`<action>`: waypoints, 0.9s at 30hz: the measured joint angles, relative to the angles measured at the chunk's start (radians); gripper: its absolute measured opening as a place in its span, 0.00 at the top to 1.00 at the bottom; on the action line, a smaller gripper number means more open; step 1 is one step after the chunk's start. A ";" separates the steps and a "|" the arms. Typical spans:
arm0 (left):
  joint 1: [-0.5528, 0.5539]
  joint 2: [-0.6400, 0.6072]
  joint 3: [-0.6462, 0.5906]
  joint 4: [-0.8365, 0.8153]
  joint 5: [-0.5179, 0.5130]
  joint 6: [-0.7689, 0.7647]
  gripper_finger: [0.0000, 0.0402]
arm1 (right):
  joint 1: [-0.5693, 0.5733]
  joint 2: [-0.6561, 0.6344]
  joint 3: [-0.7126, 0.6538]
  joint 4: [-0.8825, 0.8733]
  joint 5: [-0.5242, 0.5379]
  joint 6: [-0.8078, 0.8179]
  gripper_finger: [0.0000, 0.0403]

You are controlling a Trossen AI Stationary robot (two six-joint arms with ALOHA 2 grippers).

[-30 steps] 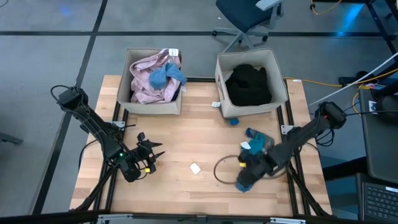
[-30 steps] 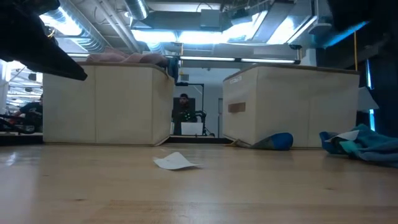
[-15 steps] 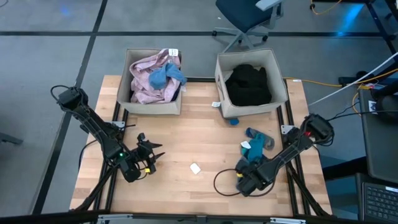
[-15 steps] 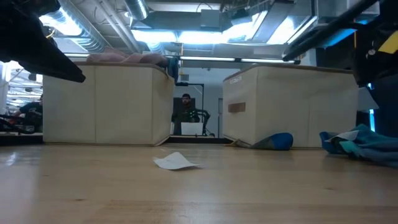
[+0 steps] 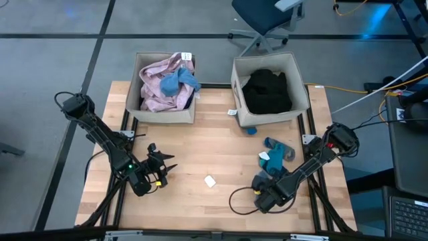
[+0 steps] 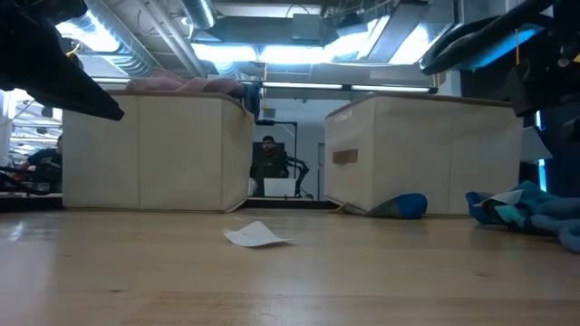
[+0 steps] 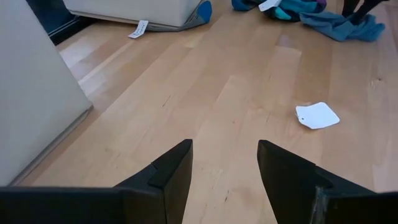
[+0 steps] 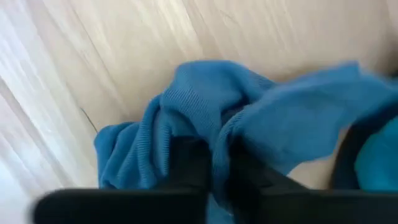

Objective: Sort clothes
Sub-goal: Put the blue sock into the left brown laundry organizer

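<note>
Right gripper (image 8: pixel 208 177) found pinched on blue sock (image 8: pixel 205 118) at table's near right, dark-clothes bin (image 5: pixel 238 80) lying far beyond.

right end effector (image 8: pixel 211 168) | lowered to table | closed on blue garment (image 8: pixel 205 118)

You get bright, even light from ceiling strips (image 6: pixel 227 50), which glare at 12 o'clock in the low view. The table (image 5: pixel 200 144) carries only soft shadows. Your right wrist view is motion-blurred, its blue cloth (image 8: pixel 205 118) smeared; the left wrist view is sharp.
</note>
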 joint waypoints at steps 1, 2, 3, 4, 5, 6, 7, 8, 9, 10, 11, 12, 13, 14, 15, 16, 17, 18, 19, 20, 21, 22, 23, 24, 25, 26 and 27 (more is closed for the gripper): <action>0.000 0.000 0.000 0.000 0.000 0.000 0.57 | 0.000 0.000 0.000 0.000 0.004 -0.011 0.95; 0.000 0.000 0.000 0.000 0.000 0.000 0.57 | 0.000 0.000 0.000 0.001 0.008 -0.027 0.96; 0.000 0.000 0.000 0.000 0.000 0.000 0.57 | 0.001 0.000 0.002 -0.001 0.017 -0.029 0.96; 0.000 0.000 0.000 0.000 0.000 0.003 0.57 | 0.001 0.002 0.008 -0.005 0.029 -0.031 0.95; 0.000 0.000 0.000 0.000 0.000 0.007 0.57 | 0.001 0.002 0.019 -0.010 0.044 -0.040 0.94; 0.000 0.000 0.000 0.000 0.000 0.008 0.57 | 0.001 0.001 0.032 -0.014 0.058 -0.059 0.93; 0.000 0.000 0.000 0.000 0.000 0.009 0.57 | 0.000 0.001 0.045 -0.017 0.075 -0.084 0.92; 0.000 0.000 0.000 0.000 0.000 0.009 0.57 | 0.000 0.001 0.059 -0.018 0.093 -0.109 0.93; 0.000 0.000 0.000 0.000 0.000 0.009 0.57 | -0.001 0.003 0.079 -0.018 0.113 -0.135 0.94; 0.000 0.000 0.000 0.000 0.000 0.009 0.57 | -0.004 0.000 0.099 -0.018 0.136 -0.163 0.96; 0.000 0.000 0.000 0.000 0.000 0.008 0.57 | -0.009 -0.007 0.121 -0.025 0.155 -0.193 0.97; 0.000 0.000 0.000 0.000 0.000 0.008 0.57 | -0.015 -0.011 0.142 -0.031 0.170 -0.220 0.98; 0.000 0.000 0.000 0.000 0.000 0.008 0.57 | -0.023 -0.012 0.161 -0.031 0.179 -0.249 0.98; 0.000 0.000 0.000 0.000 0.000 0.008 0.57 | -0.032 -0.011 0.176 -0.031 0.184 -0.278 0.97; 0.000 0.000 0.000 0.000 0.000 0.008 0.57 | -0.043 -0.009 0.190 -0.032 0.185 -0.311 0.97; 0.000 0.000 0.000 0.000 0.000 0.008 0.57 | -0.055 -0.009 0.204 -0.031 0.188 -0.344 0.96; 0.000 0.000 0.000 0.000 0.000 0.008 0.57 | -0.067 -0.010 0.218 -0.024 0.191 -0.379 0.96; 0.000 0.000 0.000 0.000 0.000 0.008 0.57 | -0.081 -0.010 0.230 -0.016 0.201 -0.412 0.96; 0.000 0.000 0.000 0.000 0.000 0.008 0.57 | -0.094 -0.010 0.239 -0.014 0.211 -0.445 0.97; 0.000 -0.001 0.000 0.000 0.000 0.008 0.57 | -0.107 -0.010 0.248 -0.020 0.215 -0.485 0.98; 0.000 -0.001 0.000 0.000 0.000 0.008 0.57 | -0.122 -0.010 0.258 -0.022 0.217 -0.524 0.98; 0.000 -0.001 0.000 0.000 0.000 0.008 0.57 | -0.137 -0.010 0.270 -0.019 0.221 -0.564 0.99; 0.000 -0.001 0.000 0.000 0.000 0.008 0.57 | -0.154 -0.010 0.281 -0.013 0.227 -0.602 0.99; 0.000 -0.001 0.000 0.000 0.000 0.009 0.57 | -0.171 -0.011 0.291 -0.009 0.231 -0.639 0.98; 0.000 -0.001 0.000 0.000 0.000 0.009 0.57 | -0.191 -0.011 0.299 0.001 0.233 -0.679 0.98; 0.000 -0.001 0.000 0.000 0.000 0.009 0.57 | -0.211 -0.011 0.306 0.017 0.232 -0.720 0.98; 0.000 -0.001 0.000 0.000 0.000 0.009 0.57 | -0.229 -0.011 0.313 0.038 0.232 -0.763 0.98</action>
